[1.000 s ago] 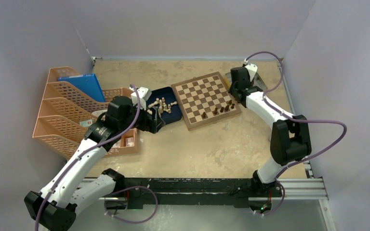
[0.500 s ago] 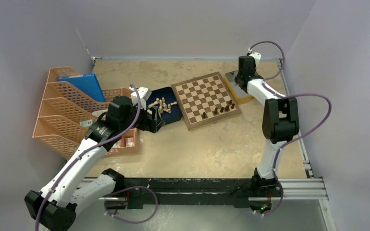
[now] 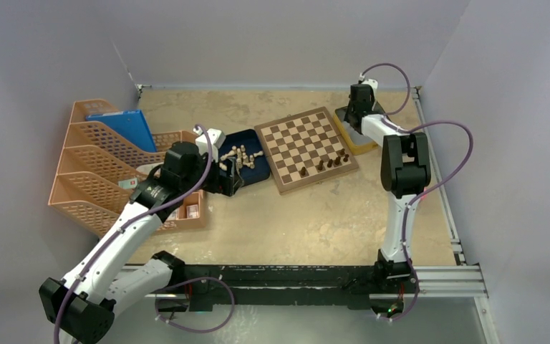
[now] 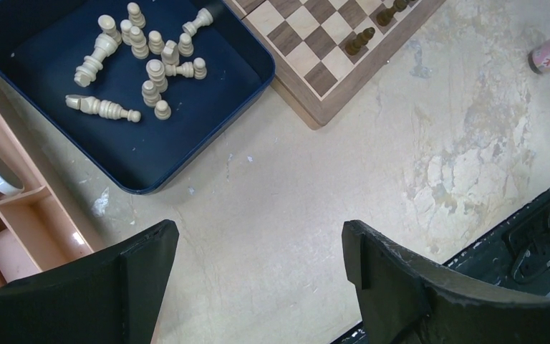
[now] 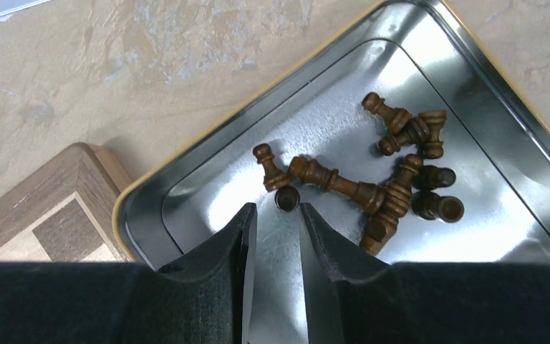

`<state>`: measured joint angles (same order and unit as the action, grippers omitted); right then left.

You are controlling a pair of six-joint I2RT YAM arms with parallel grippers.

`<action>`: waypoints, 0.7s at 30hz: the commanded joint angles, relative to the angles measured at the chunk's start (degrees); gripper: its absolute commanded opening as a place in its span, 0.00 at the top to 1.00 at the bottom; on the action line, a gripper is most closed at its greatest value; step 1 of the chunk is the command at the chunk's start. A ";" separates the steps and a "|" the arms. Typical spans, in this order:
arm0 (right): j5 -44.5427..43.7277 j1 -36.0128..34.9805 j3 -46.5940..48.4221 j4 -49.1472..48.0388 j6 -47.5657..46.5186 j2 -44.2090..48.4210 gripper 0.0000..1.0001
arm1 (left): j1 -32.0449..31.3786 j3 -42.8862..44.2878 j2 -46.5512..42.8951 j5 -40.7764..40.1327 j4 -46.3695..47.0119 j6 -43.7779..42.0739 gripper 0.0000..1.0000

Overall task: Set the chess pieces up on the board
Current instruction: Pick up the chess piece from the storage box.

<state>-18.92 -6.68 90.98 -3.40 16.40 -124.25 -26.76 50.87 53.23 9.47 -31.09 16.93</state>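
The step in hand, as I judge it: take one of the small dark brown turned-wood chess pieces (image 5: 399,188) out of the shallow silver metal tin (image 5: 208,190) w/ yellow rim, then carry it to the square wooden chessboard (image 3: 302,147) w/ tan and brown checks.

In the right wrist view the right jaws stand narrow, w/ a slim gap and nothing inside it. They hang over the tin floor at the lower centre of the frame. Just above the gap is one small dark pawn (image 5: 287,198), seen end-on, so prob. it stands upright. A lying pawn (image 5: 271,169) and a long lying piece (image 5: 338,183) are just beside it; I cannot tell if they touch. Most other pieces make a heap at the right of the frame.

To do it well:
- The gap looks wide enough for the pawn, so no need to open first.
- Move forward until the pawn is between the jaws, then close gently.
- The neighbours are very near, so a wide opening may push them.
- Round wood on smooth metal prob. slides easily, so grip centred & lift straight up.

In the top view a few dark pieces (image 3: 327,163) stand along the lower right edge of the board; the next one belongs beside these. The left jaws are wide & empty over the bare beige desk (image 4: 315,179), below the dark blue tray (image 4: 186,136) w/ cream pieces (image 4: 143,57).
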 commanded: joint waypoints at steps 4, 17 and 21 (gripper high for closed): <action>-0.78 0.26 5.16 -2.00 -2.06 -2.05 0.71 | -0.22 0.98 0.29 -2.28 0.44 -0.05 0.15; -2.86 0.26 7.11 -1.11 -2.72 -4.15 0.76 | -0.22 1.07 1.01 -2.53 0.55 -0.05 0.15; -2.77 0.26 6.79 -1.26 -2.29 -4.23 0.77 | -0.20 1.16 1.17 -2.85 0.50 -0.29 0.15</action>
<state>-20.27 -6.68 95.66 -3.66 14.46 -128.60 -26.76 50.87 54.43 7.18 -31.62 16.93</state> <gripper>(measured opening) 0.238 0.851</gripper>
